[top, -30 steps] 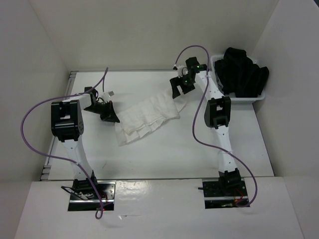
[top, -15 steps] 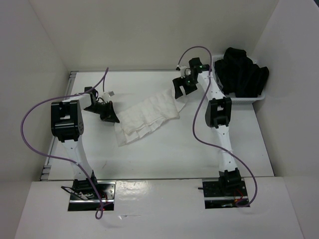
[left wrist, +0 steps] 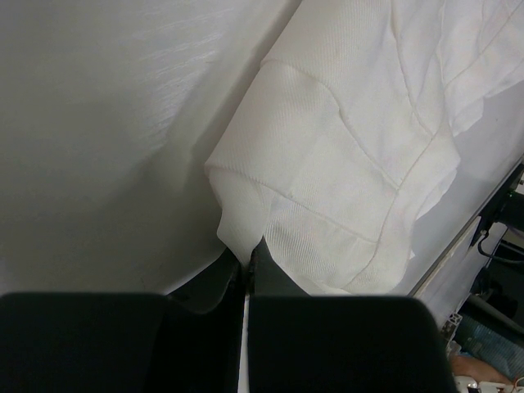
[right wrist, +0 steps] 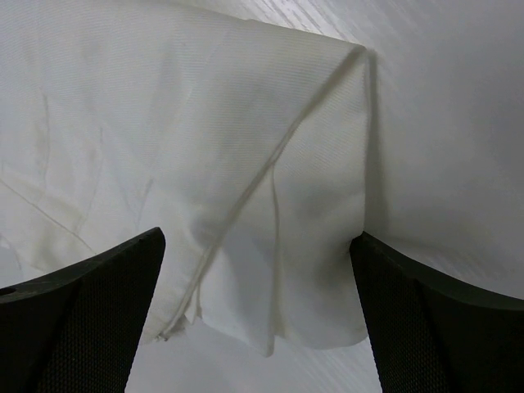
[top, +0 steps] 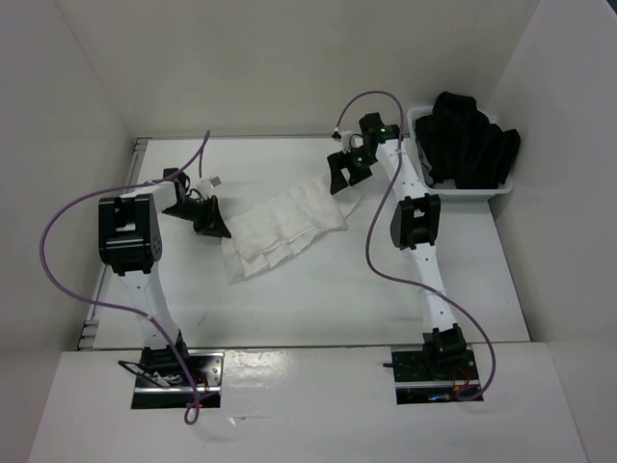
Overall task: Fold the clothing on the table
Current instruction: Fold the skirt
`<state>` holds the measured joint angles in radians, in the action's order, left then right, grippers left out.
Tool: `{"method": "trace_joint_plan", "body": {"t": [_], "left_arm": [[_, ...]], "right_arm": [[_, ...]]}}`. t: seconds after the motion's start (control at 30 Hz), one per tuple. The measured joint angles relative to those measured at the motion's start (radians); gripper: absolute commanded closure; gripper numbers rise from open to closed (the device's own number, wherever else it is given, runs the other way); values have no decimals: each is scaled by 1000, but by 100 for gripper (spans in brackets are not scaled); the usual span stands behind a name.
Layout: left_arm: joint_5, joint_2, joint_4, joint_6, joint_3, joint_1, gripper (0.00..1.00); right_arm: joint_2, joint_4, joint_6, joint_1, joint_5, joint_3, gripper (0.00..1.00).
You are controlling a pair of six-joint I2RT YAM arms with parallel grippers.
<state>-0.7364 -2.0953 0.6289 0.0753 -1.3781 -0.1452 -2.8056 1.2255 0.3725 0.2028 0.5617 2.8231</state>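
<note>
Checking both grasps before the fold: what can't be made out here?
- Left wrist view: how much clothing the shut left pincer pinches; its fingers hide it.
- Right wrist view: whether the open right pincer touches the table; undersides hidden.
- Top view: how many black garments; they overlap.

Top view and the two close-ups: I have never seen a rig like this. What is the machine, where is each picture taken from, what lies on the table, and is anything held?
Two robot arms are bolted at the near edge of a white table. The wide picture looks down from above and behind them. Each close-up comes from a camera on one wrist, with that arm's own black fingers at the bottom. The clothing, a white pleated garment, lies spread between the arms. The left gripper is shut on one corner of it. The right gripper stands open over the opposite end, gripping nothing. At the far right a white basket holds black garments.
</note>
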Motion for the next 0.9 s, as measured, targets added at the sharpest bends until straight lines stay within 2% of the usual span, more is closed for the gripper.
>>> {"method": "trace_joint_plan", "body": {"t": [0.17,0.27,0.3,0.43,0.77,0.9], "left_arm": [[0,2,0,0,2,0,100],[1,3,0,0,3,0,100],[1,3,0,0,4,0,100],[2,4,1,0,4,0,100],[7,5,7,1,4,0,100],[7,6,8,1,4,0,100]], "right_arm": [[8,-1,8,16,34,-26,9],[11,0,13,20,47,-37,18],[11,-1,14,21,49,-40,25],[11,4,16,22,52,-48,39],[10,14,14,24,50,-51,40],[8,16,15,26,54,-51,44]]}}
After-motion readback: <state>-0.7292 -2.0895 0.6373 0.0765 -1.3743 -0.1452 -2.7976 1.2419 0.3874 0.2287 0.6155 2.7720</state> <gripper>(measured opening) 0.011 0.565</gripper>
